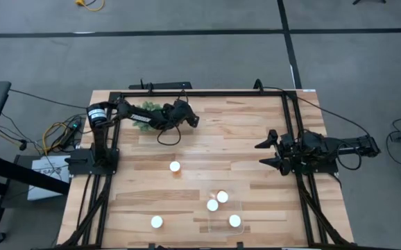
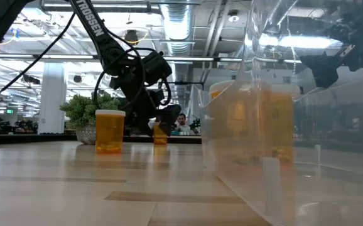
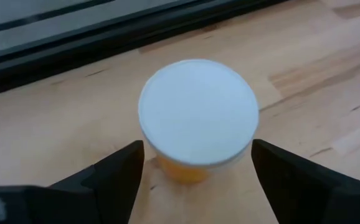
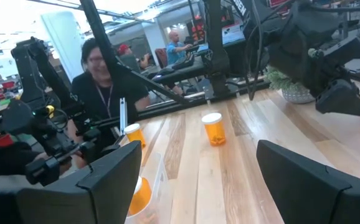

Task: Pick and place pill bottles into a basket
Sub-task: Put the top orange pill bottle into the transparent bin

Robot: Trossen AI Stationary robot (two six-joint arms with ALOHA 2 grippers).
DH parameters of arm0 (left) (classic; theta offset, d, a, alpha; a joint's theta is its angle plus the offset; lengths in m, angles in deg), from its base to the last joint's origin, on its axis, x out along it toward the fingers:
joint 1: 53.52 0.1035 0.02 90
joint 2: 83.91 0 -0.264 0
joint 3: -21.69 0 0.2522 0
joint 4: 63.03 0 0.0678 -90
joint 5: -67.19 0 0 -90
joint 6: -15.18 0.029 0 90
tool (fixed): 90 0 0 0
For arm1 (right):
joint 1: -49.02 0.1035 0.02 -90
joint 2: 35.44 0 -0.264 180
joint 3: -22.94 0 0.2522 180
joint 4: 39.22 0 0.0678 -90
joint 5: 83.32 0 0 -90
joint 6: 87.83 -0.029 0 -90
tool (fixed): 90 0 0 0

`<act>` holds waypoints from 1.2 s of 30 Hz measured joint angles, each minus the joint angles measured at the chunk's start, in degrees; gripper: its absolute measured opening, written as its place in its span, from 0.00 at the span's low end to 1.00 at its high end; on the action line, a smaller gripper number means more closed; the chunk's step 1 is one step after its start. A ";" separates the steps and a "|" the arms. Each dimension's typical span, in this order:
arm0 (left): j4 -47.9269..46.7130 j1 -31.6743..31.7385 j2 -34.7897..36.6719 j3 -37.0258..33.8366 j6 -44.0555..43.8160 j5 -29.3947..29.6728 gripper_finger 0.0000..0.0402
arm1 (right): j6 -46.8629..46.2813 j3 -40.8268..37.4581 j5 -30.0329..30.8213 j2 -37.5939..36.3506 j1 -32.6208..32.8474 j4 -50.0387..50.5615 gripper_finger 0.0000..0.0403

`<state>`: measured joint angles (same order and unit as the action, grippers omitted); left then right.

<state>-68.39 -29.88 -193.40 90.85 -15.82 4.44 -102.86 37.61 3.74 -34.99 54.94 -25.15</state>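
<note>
My left gripper is open at the table's far side, right of the green plant. It points down over an orange pill bottle with a white cap. Its fingers stand on either side of the bottle, and I cannot tell whether they touch it. The bottle stands upright on the table. Two more bottles stand on the table. Three bottles stand in the clear basket at the near side. My right gripper is open and empty at the table's right.
A black metal frame runs along the table's far edge and sides. The plant stands close behind my left arm. People and equipment show beyond the table. Bare wood lies between the basket and my left gripper.
</note>
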 joint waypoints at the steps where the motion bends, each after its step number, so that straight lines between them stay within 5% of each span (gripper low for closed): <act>1: 0.00 0.00 0.00 0.00 0.00 0.00 0.70 | -0.02 0.00 0.00 0.02 0.00 0.00 0.77; 19: 1.61 -0.55 0.00 0.04 -0.20 -4.04 0.37 | 0.00 0.00 0.00 0.00 0.02 -0.01 0.77; 26: 2.73 -0.95 0.00 0.04 0.71 -4.18 0.42 | 0.00 0.00 0.00 0.00 0.00 0.00 0.77; 36: 4.87 -1.51 0.00 0.07 2.36 -3.91 0.66 | -0.02 0.00 0.00 0.02 0.00 0.00 0.77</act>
<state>-63.52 -31.38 -193.40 90.91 -13.46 0.53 -102.87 37.61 3.74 -34.97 54.94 -25.15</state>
